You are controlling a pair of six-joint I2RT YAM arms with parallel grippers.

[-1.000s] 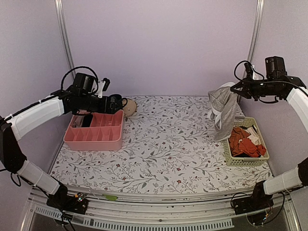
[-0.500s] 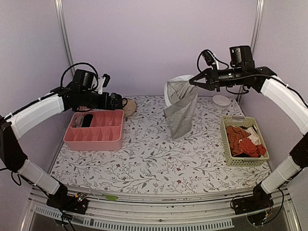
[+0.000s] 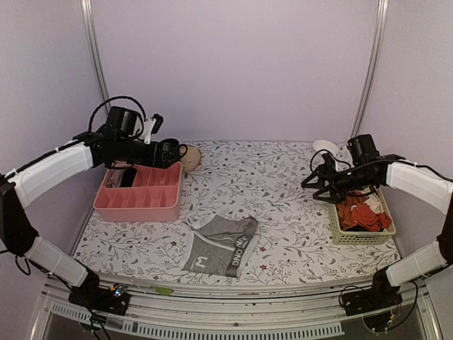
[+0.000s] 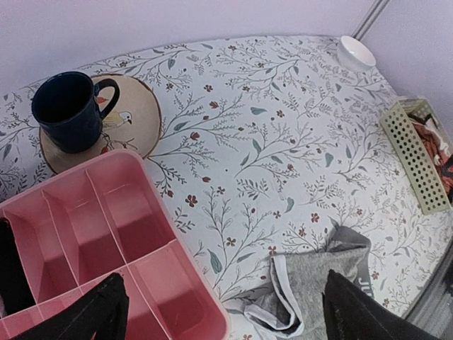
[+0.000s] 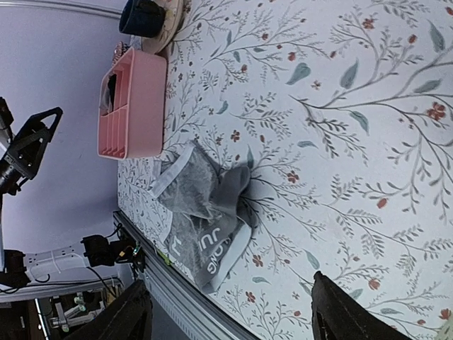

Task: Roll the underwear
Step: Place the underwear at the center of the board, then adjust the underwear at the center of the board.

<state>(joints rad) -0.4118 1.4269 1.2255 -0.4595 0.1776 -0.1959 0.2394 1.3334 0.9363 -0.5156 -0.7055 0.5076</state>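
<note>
The underwear (image 3: 219,244) lies crumpled on the worktop (image 3: 276,177) at lower centre of the frame, unheld and accessible for flattening. Left end effector (image 3: 175,152) and right end effector (image 3: 312,188) are both spread, gripping nothing

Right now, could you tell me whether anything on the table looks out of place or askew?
The underwear lies rumpled and at an angle near the front edge of the table. Its leg end is bunched up rather than spread flat. Nothing else stands out.
</note>
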